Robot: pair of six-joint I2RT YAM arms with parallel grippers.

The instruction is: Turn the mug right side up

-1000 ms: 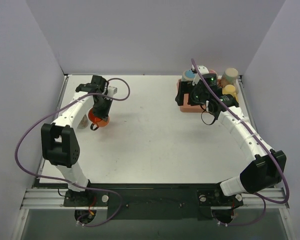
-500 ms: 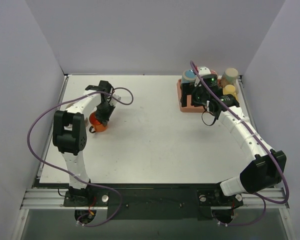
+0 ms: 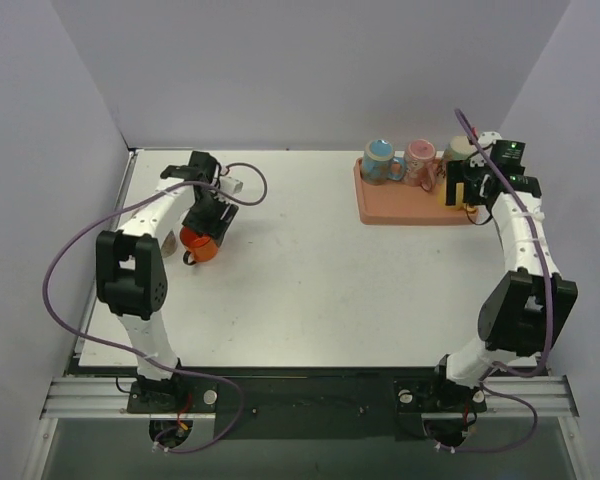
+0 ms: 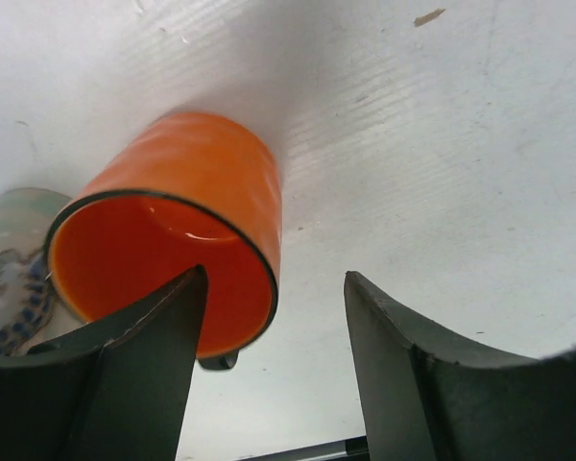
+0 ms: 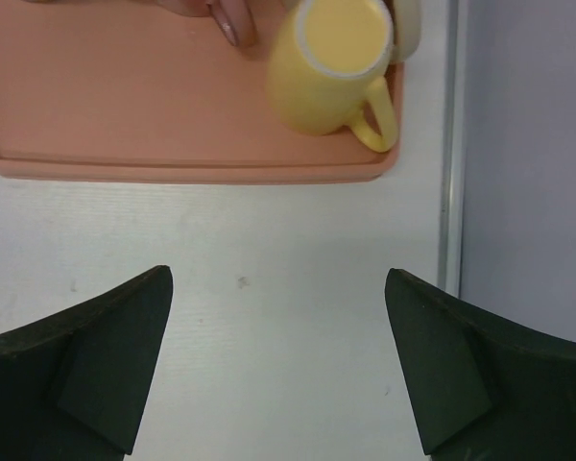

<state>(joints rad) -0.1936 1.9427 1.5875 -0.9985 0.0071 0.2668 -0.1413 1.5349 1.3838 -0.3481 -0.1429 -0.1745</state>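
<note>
Mug (image 4: 192, 173), orange, nothing inside, its wall between jaws of released left end effector (image 4: 274, 279); right end effector (image 5: 276, 277) spread, empty.

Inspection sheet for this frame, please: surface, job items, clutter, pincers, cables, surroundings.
Surface: white table, faint marks.
Job's things: glossy orange ceramic mug on the left side, mouth toward the wrist camera, empty inside.
Clutter: salmon rectangular tray back right carrying yellow mug, blue mug, pink mug, beige mug; pale blue-patterned item beside the orange mug, kind unclear.
Grippers: left pincer open, one finger in front of the mug's mouth, the other clear of its wall; right pincer open over bare table by the tray's front edge.
Cables: purple cables loop off both arms.
Surroundings: plain grey walls; metal rail at the near edge.
</note>
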